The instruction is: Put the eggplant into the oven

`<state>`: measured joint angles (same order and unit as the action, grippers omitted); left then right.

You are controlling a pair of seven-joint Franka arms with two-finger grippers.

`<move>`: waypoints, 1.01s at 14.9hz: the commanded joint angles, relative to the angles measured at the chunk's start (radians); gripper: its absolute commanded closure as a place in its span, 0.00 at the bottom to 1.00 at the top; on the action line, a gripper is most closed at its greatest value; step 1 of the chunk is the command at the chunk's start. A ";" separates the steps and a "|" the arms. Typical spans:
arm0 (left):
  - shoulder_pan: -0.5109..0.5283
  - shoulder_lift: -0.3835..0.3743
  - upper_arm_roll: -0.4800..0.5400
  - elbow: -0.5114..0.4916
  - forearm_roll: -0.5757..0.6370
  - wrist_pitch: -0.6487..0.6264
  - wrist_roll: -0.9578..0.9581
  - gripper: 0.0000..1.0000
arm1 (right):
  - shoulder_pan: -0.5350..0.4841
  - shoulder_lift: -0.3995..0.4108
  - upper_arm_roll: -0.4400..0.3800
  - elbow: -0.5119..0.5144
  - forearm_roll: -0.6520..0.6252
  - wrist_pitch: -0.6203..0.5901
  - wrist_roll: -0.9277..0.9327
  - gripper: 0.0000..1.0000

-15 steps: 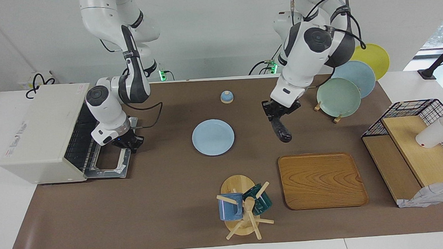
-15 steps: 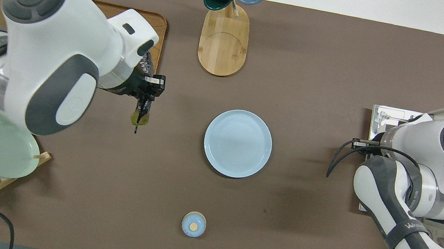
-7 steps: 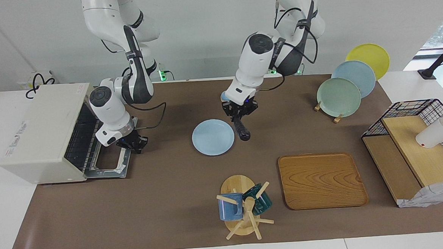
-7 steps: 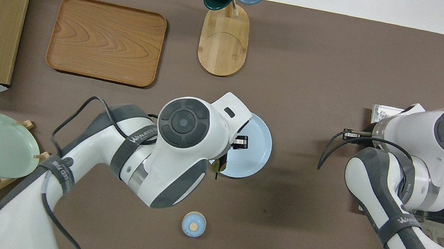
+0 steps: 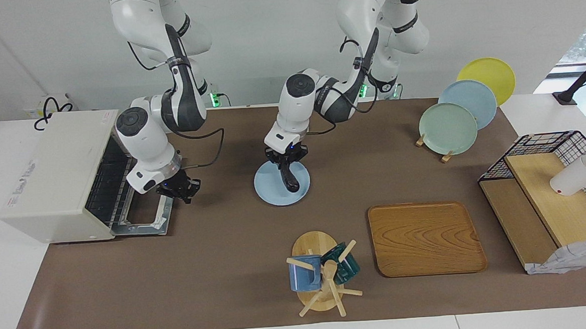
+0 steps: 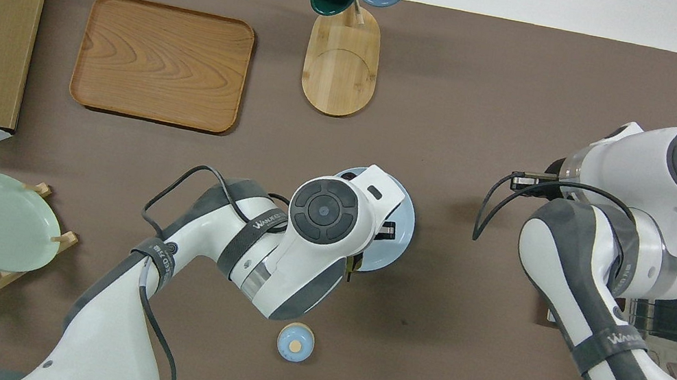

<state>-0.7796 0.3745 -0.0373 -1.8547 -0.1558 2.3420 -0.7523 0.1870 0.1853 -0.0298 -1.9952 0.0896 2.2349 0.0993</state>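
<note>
Eggplant in the spotlight: it hangs from the left gripper, clamped tight around its middle, dark body lying level over the pale blue plate at the middle of the bench. In the overhead view the arm's wrist covers most of it, with only a greenish stem tip peeking out.

Nearest the robots sits a small blue knob-topped lid, on the brown mat between the two arm bases. At the left arm's end, equally near, a wooden rack holds three plates on edge: green, blue and yellow.

Over at the right arm's end, the oven stands with its door dropped flat and the wire rack showing inside. The right gripper hovers over the mat, just off the door's edge facing the plate, fingertips pressed together, nothing in them.

Farther out lies a wooden tray, and beside it toward the left arm's end a black wire basket with wooden boards and a white cup. Farthest from the robots, a mug tree carries a blue mug and a dark green mug.
</note>
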 commanded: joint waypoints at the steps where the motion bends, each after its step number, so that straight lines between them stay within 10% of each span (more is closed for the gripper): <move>1: 0.000 -0.012 0.014 0.015 0.021 -0.023 0.004 0.00 | 0.012 0.002 0.008 0.015 0.016 -0.020 0.036 1.00; 4: 0.081 -0.083 0.016 0.032 0.022 -0.151 0.062 0.00 | 0.050 0.005 0.014 0.041 0.016 -0.020 0.060 0.77; 9: 0.353 -0.183 0.013 0.104 -0.002 -0.387 0.365 0.00 | 0.259 0.029 0.014 0.102 0.001 -0.014 0.334 0.77; 15: 0.598 -0.181 0.017 0.169 0.008 -0.443 0.629 0.00 | 0.537 0.338 0.014 0.451 -0.189 -0.019 0.688 0.75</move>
<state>-0.2399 0.1816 -0.0082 -1.7145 -0.1492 1.9297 -0.1908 0.7266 0.3923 -0.0119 -1.6844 -0.0526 2.2199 0.7645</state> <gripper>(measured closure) 0.000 0.762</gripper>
